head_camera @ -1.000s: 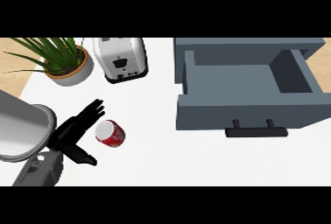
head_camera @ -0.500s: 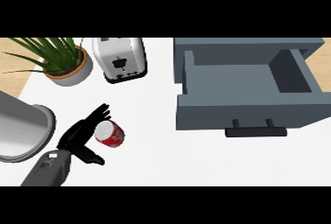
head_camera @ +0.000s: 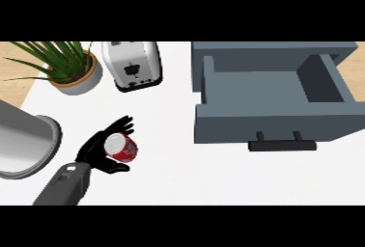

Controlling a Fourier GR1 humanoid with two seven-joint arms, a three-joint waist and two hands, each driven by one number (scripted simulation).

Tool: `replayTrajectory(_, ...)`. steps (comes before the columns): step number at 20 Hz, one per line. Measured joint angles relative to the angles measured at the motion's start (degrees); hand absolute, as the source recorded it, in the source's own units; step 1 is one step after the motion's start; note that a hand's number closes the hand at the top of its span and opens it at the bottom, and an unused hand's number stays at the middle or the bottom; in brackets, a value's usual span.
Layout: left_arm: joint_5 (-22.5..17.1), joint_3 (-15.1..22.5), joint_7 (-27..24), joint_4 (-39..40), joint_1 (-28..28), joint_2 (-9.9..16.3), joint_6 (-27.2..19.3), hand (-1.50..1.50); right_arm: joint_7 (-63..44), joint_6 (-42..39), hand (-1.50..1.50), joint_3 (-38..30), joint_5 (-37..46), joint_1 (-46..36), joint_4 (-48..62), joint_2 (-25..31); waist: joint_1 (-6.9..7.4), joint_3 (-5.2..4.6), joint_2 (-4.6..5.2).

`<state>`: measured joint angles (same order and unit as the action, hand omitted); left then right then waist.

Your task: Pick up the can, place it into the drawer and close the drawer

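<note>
The left hand [head_camera: 96,150] is cupping the can [head_camera: 120,147], its fingers still stretched out past the far side and the thumb out straight along the near side, so the can is sitting against the palm. The can is red with pale markings and a silvery round top, tilting slightly. It is lying on the white counter [head_camera: 178,178], well to the left of the open grey drawer [head_camera: 274,106], nearer than the toaster [head_camera: 133,65].

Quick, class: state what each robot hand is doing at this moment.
Left hand: open around the red can, not yet holding it.
Right hand: not in view.
</note>
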<state>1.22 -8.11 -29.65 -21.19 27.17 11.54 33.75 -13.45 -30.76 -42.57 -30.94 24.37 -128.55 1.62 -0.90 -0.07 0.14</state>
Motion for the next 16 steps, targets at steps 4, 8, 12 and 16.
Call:
replayTrajectory(4,-0.6,0.1,1.7,1.2,1.2,-0.2,2.8,1.5,0.4,-0.2,-1.5,0.8,0.7,0.2,0.6,-0.2,0.12,0.02,-0.04)
replayTrajectory(8,-1.4,0.3,3.3,0.5,1.9,-0.7,5.6,1.5,0.5,-1.0,-1.5,-0.3,-0.9,0.3,1.2,0.1,0.21,0.03,-0.09)
replayTrajectory(12,-3.1,0.1,4.9,-2.3,2.5,-2.4,6.1,1.5,0.0,-0.2,-1.5,0.6,-0.2,0.9,-0.4,-0.9,0.43,0.05,-0.18)
replayTrajectory(16,-7.4,-5.0,3.6,-4.0,1.6,-4.1,-1.9,1.5,-0.5,0.4,-1.5,-0.1,-1.1,1.5,-1.1,-1.0,0.97,0.08,-0.34)
